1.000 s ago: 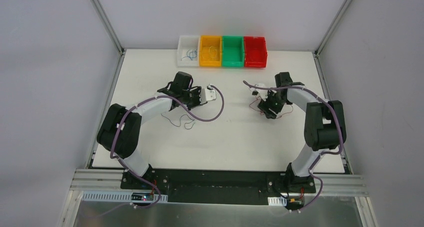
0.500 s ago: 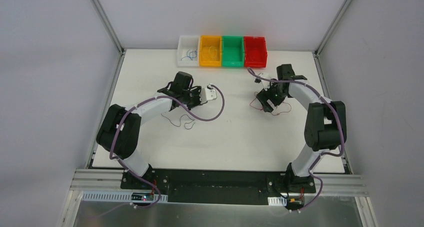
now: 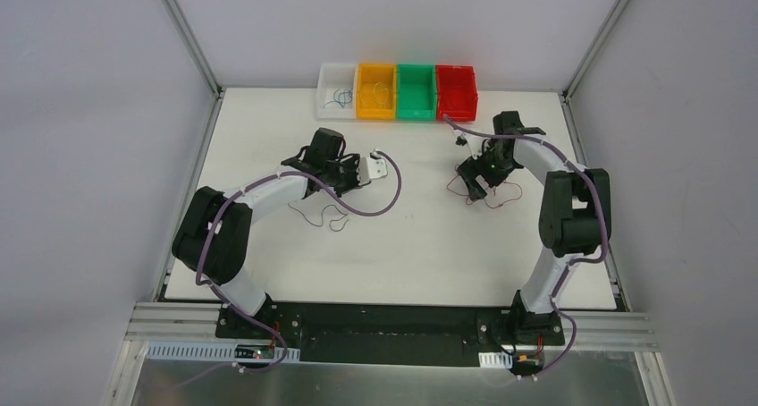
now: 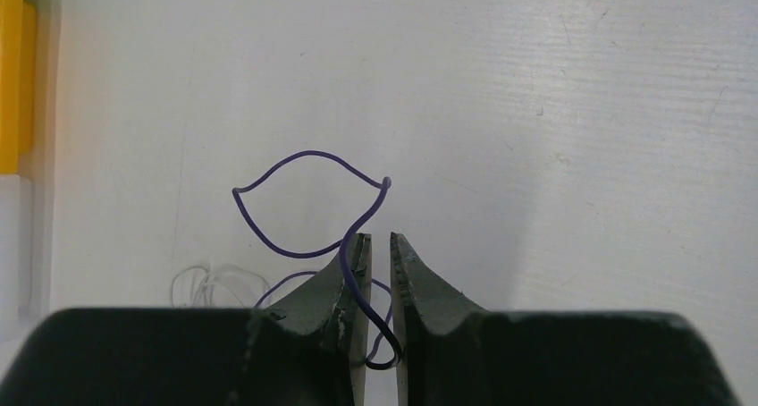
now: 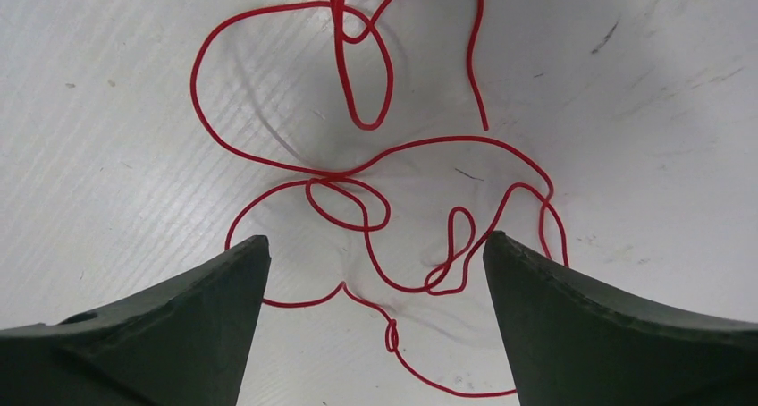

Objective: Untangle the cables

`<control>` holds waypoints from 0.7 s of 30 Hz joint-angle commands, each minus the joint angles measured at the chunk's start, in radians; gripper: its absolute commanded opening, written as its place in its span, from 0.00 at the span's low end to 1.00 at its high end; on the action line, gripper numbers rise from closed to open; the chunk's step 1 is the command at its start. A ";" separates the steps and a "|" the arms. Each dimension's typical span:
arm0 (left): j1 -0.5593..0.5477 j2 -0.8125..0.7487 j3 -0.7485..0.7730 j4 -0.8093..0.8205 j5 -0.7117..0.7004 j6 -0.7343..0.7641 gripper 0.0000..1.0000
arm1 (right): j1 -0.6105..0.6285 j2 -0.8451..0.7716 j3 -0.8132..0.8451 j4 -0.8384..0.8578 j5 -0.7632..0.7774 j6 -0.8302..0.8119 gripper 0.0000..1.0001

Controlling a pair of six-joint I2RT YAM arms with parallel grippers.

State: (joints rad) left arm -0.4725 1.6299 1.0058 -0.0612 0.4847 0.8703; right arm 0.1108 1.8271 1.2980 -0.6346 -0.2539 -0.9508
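Observation:
My left gripper (image 4: pixel 375 245) is shut on a thin blue cable (image 4: pixel 308 153). The cable runs down between its nearly closed fingers and loops out over the white table ahead of them. A faint white cable (image 4: pixel 206 285) lies to the lower left. In the top view the left gripper (image 3: pixel 356 179) sits left of centre, with thin dark cables (image 3: pixel 324 216) on the table just in front of it. My right gripper (image 5: pixel 375 254) stands wide open above a curly red cable (image 5: pixel 362 125) lying loose on the table. From above, this gripper (image 3: pixel 474 179) is near the red cable (image 3: pixel 501 197).
Along the table's back edge stand a white bin (image 3: pixel 323 91) with thin blue wires in it, a yellow bin (image 3: pixel 375 113), a green bin (image 3: pixel 416 113) and a red bin (image 3: pixel 456 113). Thick purple cables run along both arms. Metal frame posts flank the table.
The right gripper has opened wide and swung towards the back of the table, near the red bin. The red cable now lies loose under it. The left arm has not moved.

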 commanded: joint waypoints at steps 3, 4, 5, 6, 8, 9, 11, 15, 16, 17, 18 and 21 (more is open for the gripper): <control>-0.012 -0.042 0.006 -0.015 -0.016 -0.025 0.15 | -0.010 0.093 0.094 -0.079 -0.054 0.057 0.79; -0.013 -0.040 0.008 -0.015 -0.017 -0.025 0.15 | -0.012 0.115 0.113 -0.088 -0.056 0.071 0.73; -0.014 -0.039 0.010 -0.015 -0.020 -0.027 0.15 | -0.014 0.134 0.130 -0.100 -0.059 0.083 0.66; -0.014 -0.037 0.014 -0.015 -0.023 -0.031 0.15 | -0.015 0.149 0.146 -0.107 -0.062 0.093 0.59; -0.014 -0.031 0.026 -0.017 -0.031 -0.044 0.15 | -0.016 0.165 0.161 -0.110 -0.065 0.104 0.46; -0.014 -0.028 0.031 -0.019 -0.033 -0.050 0.15 | -0.017 0.169 0.164 -0.111 -0.064 0.106 0.39; -0.014 -0.025 0.041 -0.021 -0.037 -0.058 0.15 | -0.016 0.168 0.172 -0.117 -0.064 0.108 0.22; -0.014 -0.030 0.041 -0.025 -0.039 -0.063 0.15 | -0.024 0.103 0.190 -0.151 -0.097 0.100 0.00; -0.014 -0.032 0.041 -0.024 -0.041 -0.063 0.15 | -0.031 0.074 0.190 -0.161 -0.122 0.092 0.00; -0.014 -0.033 0.039 -0.025 -0.041 -0.065 0.15 | -0.041 0.045 0.192 -0.177 -0.152 0.080 0.00; -0.014 -0.034 0.038 -0.026 -0.041 -0.065 0.15 | -0.049 0.020 0.194 -0.191 -0.172 0.074 0.00; -0.014 -0.035 0.037 -0.026 -0.037 -0.074 0.14 | -0.065 -0.022 0.226 -0.254 -0.206 0.052 0.00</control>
State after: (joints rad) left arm -0.4728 1.6299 1.0134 -0.0681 0.4446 0.8207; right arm 0.0753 1.9392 1.4494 -0.7795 -0.3630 -0.8627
